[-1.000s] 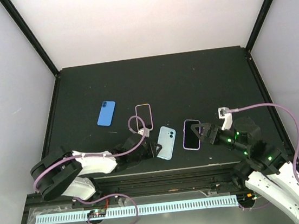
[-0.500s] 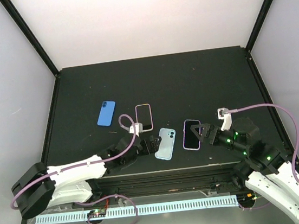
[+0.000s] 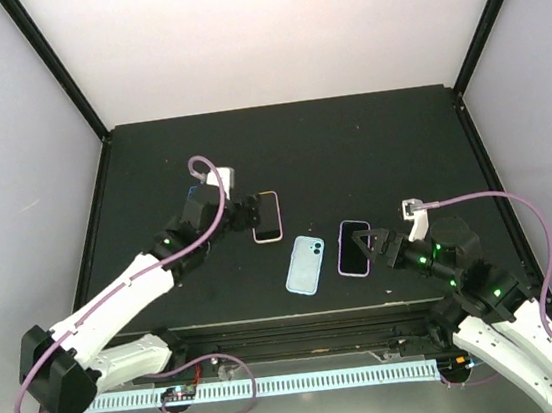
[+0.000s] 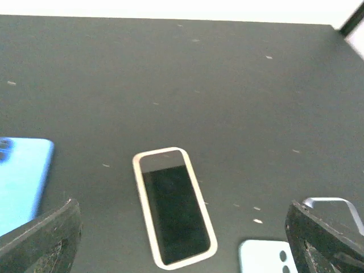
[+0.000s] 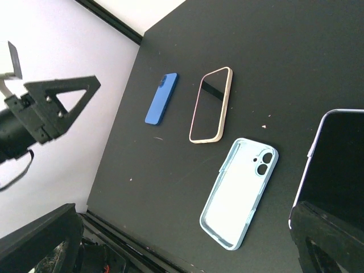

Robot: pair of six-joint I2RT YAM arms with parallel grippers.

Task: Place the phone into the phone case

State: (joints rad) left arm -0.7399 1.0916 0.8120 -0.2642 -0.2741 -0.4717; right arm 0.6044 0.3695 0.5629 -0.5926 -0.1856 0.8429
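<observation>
Hovering released and empty: left hand (image 3: pixel 247 210) by cream-rimmed phone (image 3: pixel 266 217), right hand (image 3: pixel 370 247) by purple phone (image 3: pixel 348 250)

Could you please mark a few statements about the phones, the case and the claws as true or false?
1. The light blue case lies empty. True.
2. The left claw is shut on the cream-rimmed phone. False: it is open and holds nothing.
3. The right claw is open, close to the purple-rimmed phone. True.
4. The dark blue phone sits inside the case. False: it lies well apart from it.
</observation>
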